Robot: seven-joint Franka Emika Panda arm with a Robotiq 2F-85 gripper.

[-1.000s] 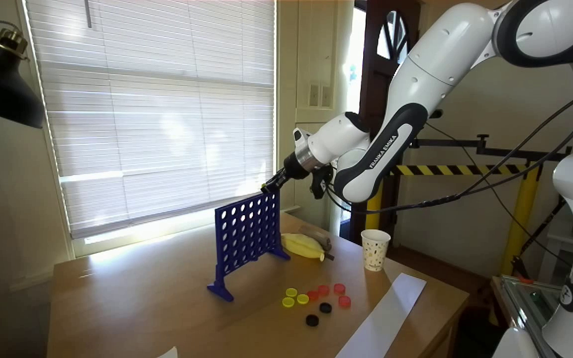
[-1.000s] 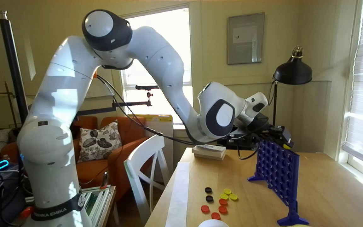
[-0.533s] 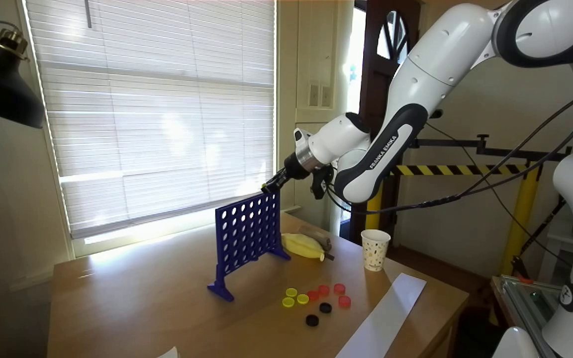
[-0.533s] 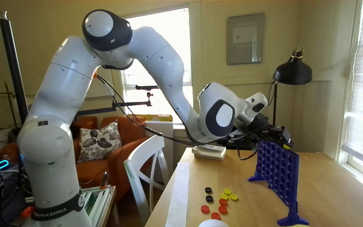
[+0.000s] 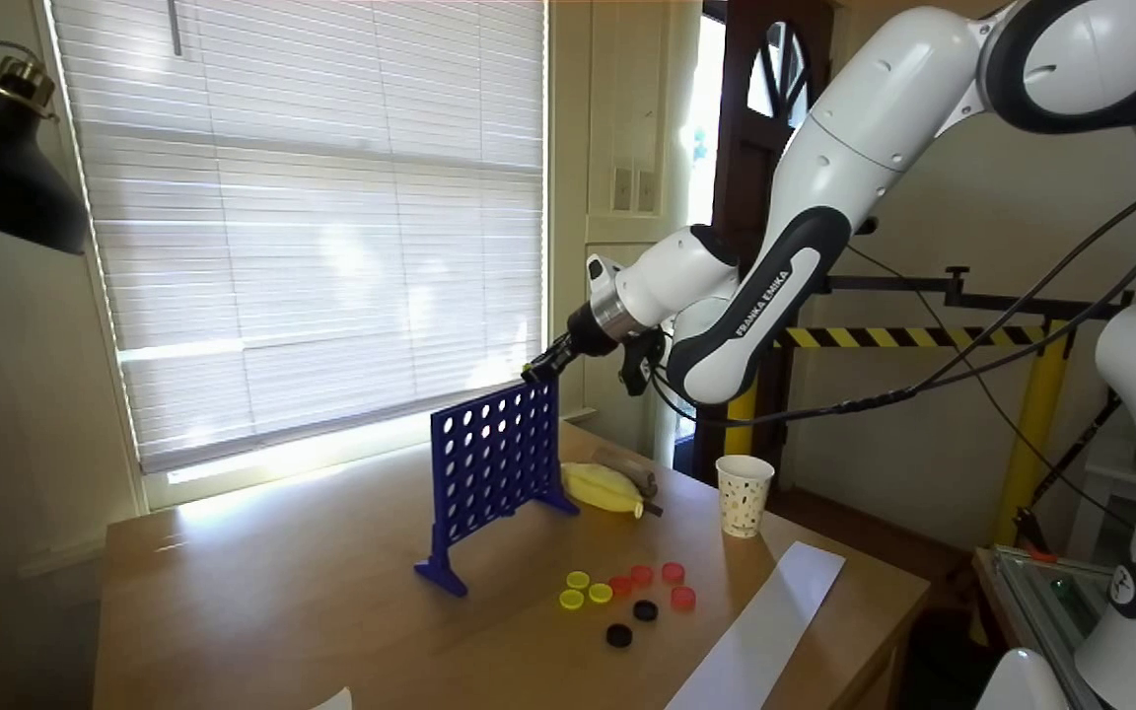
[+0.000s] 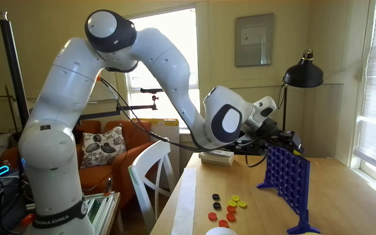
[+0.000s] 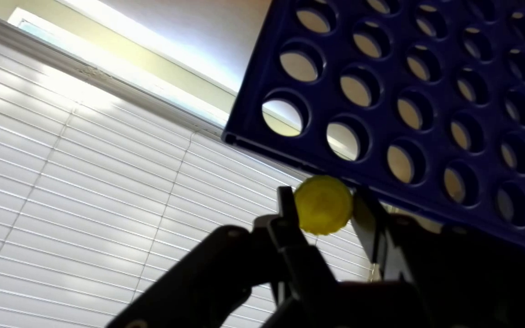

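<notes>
Yellow disc point(image 7: 323, 204): round, slightly scalloped rim, flat face seen squarely in the wrist view, with faint mottling; finer detail is blurred. Position: raised off the table point(image 5: 282, 592), at the top edge of the blue grid frame point(image 7: 383, 119), near a corner; whether disc and frame touch cannot be told. Frame stands upright on its feet. Tool point(image 7: 325, 203): jaws a little way apart, clamped on the disc's rim from 2 opposite sides.
</notes>
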